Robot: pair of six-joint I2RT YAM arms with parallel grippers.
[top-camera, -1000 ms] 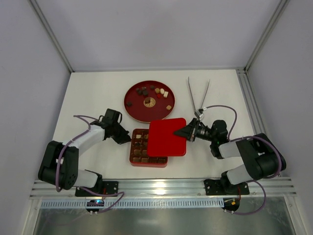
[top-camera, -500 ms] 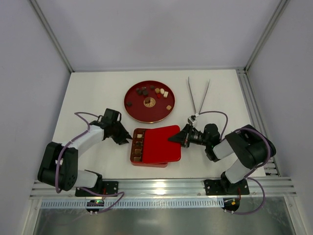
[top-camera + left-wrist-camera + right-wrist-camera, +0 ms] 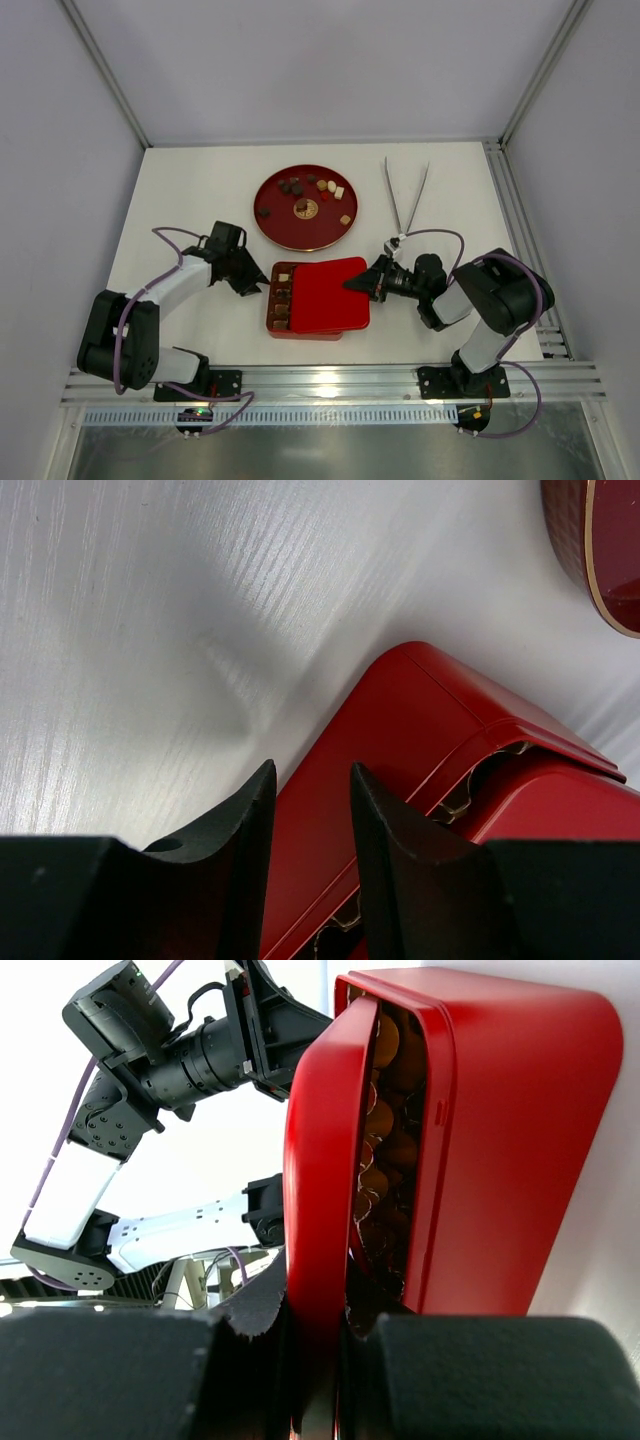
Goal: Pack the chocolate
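Top external view first: looks to me like this is pretty far along. The square red box (image 3: 275,322) has chocolate (image 3: 283,297) sitting in the one column of compartments that shows. The flat red lid (image 3: 328,292) covers the rest, a bit skewed and not seated yet as far as I can judge. A handful of dark, brown and cream pieces are still up on the round red plate (image 3: 270,225), so either those are spares or some packing is left. The right gripper (image 3: 362,283) is pinching the lid's right edge. The left gripper (image 3: 255,282) is right at the box's left side. Metal tongs (image 3: 405,195) lie untouched on the white table (image 3: 190,190), well apart from the box.

Left wrist view: the black fingers (image 3: 240,860) have only a narrow gap, with the box's glossy red wall (image 3: 400,710) showing through it. Can't tell if they're actually squeezing it or just bracing. The table has a fine brushed grain, and the plate's gold-trimmed rim (image 3: 590,570) peeks into the corner.

Right wrist view: the lid (image 3: 320,1160) stands edge-on, clamped between the right gripper (image 3: 315,1335). It's thin, smooth and shiny with rounded corners. Behind it the box (image 3: 520,1110) shows gold-lined cups holding rounded brown chocolate (image 3: 385,1120).
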